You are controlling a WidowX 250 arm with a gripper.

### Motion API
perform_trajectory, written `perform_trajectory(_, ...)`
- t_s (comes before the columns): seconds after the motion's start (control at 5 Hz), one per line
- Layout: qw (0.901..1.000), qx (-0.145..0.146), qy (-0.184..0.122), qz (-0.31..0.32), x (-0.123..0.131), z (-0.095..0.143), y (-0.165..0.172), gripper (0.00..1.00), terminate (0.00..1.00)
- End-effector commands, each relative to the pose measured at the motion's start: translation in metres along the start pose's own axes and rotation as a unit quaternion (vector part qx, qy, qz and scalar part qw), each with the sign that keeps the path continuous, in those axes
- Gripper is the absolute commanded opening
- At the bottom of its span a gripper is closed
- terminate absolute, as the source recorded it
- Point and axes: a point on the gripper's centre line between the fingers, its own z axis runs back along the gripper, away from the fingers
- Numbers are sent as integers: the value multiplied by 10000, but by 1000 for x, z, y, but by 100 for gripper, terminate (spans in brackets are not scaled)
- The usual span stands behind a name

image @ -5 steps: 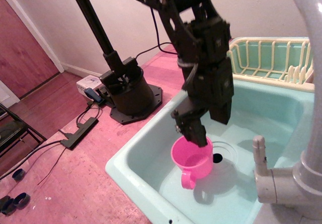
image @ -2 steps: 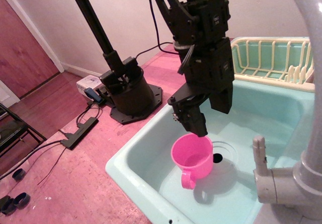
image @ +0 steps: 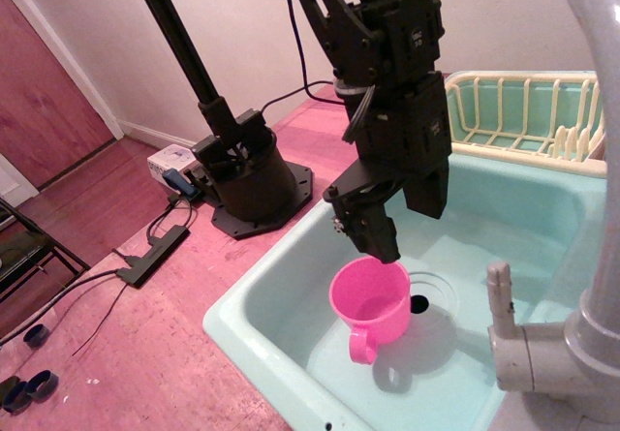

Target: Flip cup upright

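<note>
The bright pink cup (image: 371,305) stands upright on the floor of the pale green sink (image: 291,354), mouth up, its loop handle toward the front. My black gripper (image: 402,228) hangs just above the cup's rim, open and empty. One finger (image: 373,235) ends right over the cup's back rim, the other (image: 426,184) is higher and to the right. No part of the gripper touches the cup.
The sink drain (image: 419,304) lies just right of the cup. A grey faucet (image: 572,257) rises at the right front. A dish rack (image: 518,111) sits behind the sink. The arm's base (image: 247,174) and cables are on the pink countertop at left.
My gripper has let go of the cup's rim and risen a little. The cup has stayed upright in the same spot.
</note>
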Motion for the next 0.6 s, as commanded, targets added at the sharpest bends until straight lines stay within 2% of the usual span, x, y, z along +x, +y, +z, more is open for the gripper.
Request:
perform_trajectory(0.0, 9996, -17, -296, -45, 5, 18, 0, 100, 0)
perform_trajectory(0.2, 9996, -17, -296, -45, 5, 18, 0, 100, 0)
perform_trajectory(0.4, 9996, -17, -296, -45, 5, 18, 0, 100, 100)
